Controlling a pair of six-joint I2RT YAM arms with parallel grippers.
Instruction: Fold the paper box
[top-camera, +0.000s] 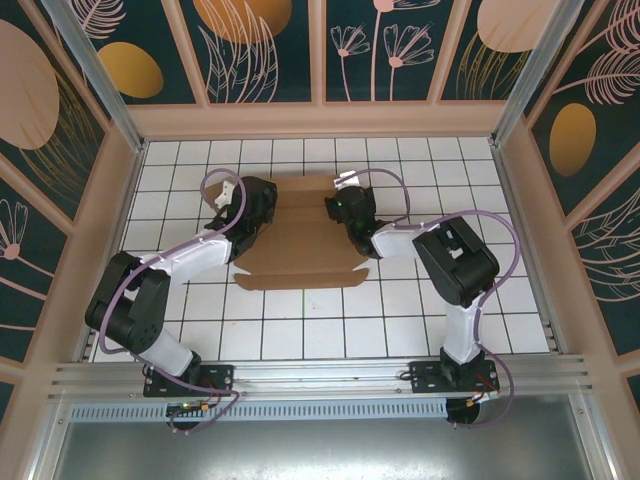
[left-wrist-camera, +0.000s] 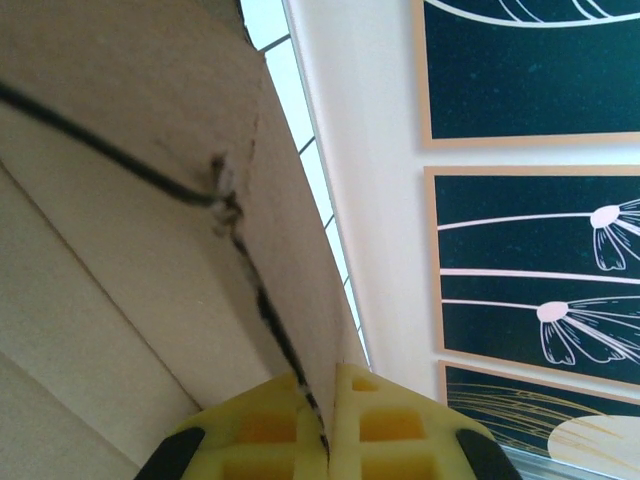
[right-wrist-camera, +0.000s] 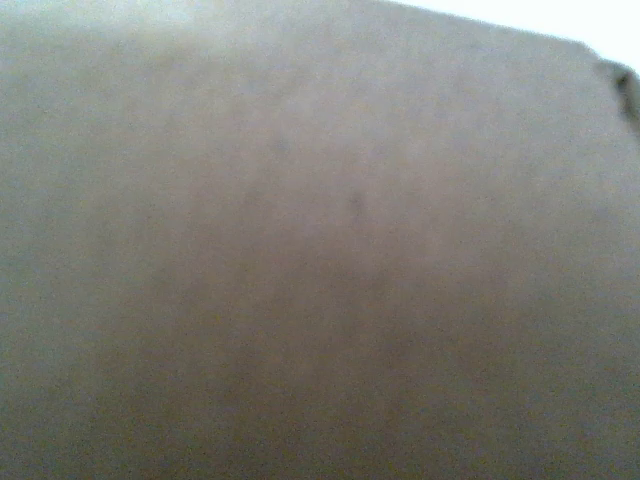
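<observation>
Mostly hidden: right pincer (top-camera: 345, 208) sits over the upper right of the box (top-camera: 300, 258). Its wrist view is a brown blur pressed close, so I cannot tell its grip. Left pincer (top-camera: 260, 205) is at the box's upper left; the wrist view has yellow fingers (left-wrist-camera: 250, 435) clenched on a raised flap edge. Box lies mid-frame on the tiled bench (top-camera: 400, 320), lower edge free, open tiles on every side.

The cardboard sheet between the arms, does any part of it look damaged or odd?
Yes, slightly. In the left wrist view the paper box has a frayed spot where a dark slit meets a crease, close to where the left hand pinches a flap. The edges there look torn and ragged rather than cleanly cut.
</observation>
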